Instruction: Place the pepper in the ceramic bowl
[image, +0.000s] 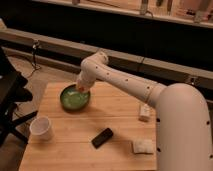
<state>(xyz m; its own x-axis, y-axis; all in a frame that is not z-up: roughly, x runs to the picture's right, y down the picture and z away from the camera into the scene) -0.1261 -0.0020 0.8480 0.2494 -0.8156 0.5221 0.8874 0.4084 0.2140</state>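
A green ceramic bowl (74, 99) sits on the wooden table (120, 125), left of its middle. My white arm reaches from the right, and the gripper (80, 88) hangs at the bowl's far right rim, just over its inside. A small orange-red thing, apparently the pepper (78, 88), shows at the gripper's tip above the bowl.
A white cup (41, 128) stands at the table's front left. A black flat object (102, 137) lies near the front middle. A pale sponge-like block (142, 146) lies front right, and a small white box (144, 112) sits at the right. A dark chair (10, 100) stands left of the table.
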